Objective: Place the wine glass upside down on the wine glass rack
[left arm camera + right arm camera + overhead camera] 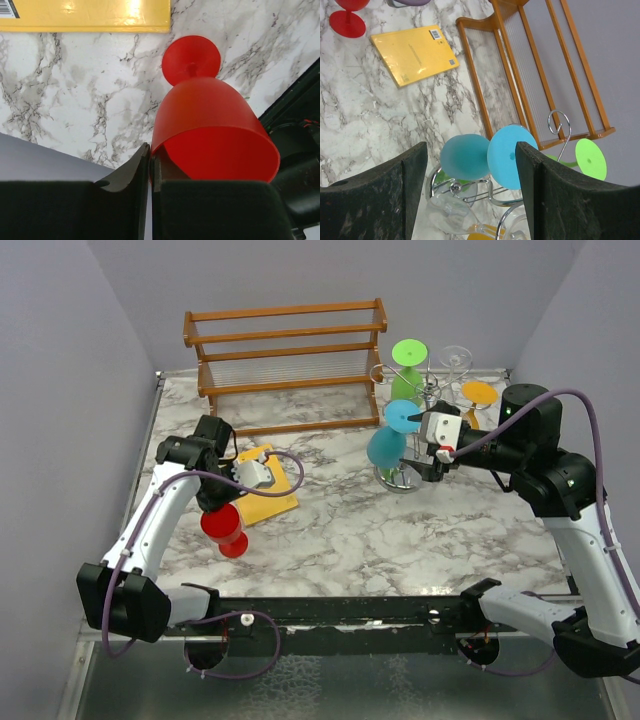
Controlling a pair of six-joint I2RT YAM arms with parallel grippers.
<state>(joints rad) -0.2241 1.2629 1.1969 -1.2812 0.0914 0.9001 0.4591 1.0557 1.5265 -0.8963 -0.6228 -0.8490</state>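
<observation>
Your left fingers (127, 172) are pinched almost fully closed on the rim of the red wine glass (210, 135). One finger is inside the cup and the other is outside. The open mouth of the glass faces the wrist camera, and its round foot points away, toward the desk (350, 530). You cannot tell from the pictures whether the foot touches the desk. In the top view this glass is at the lower left, just below the yellow book (268, 495). It is well apart from the wine glass rack (398, 481), which stands right of the middle.

Your right fingers (410, 190) are spread wide and hold nothing. In the wrist view the blue wine glass (465, 156) shows in the gap between them, but it does not touch them. That glass hangs on the rack, tilted, with its foot up in the wire arms and its cup lower down.

A green glass (408, 368), an orange glass (478, 393) and a clear glass (455, 357) are also on the rack, toward the upper right. The brown wooden shelf (290, 350) stands at the top, left of the rack.
</observation>
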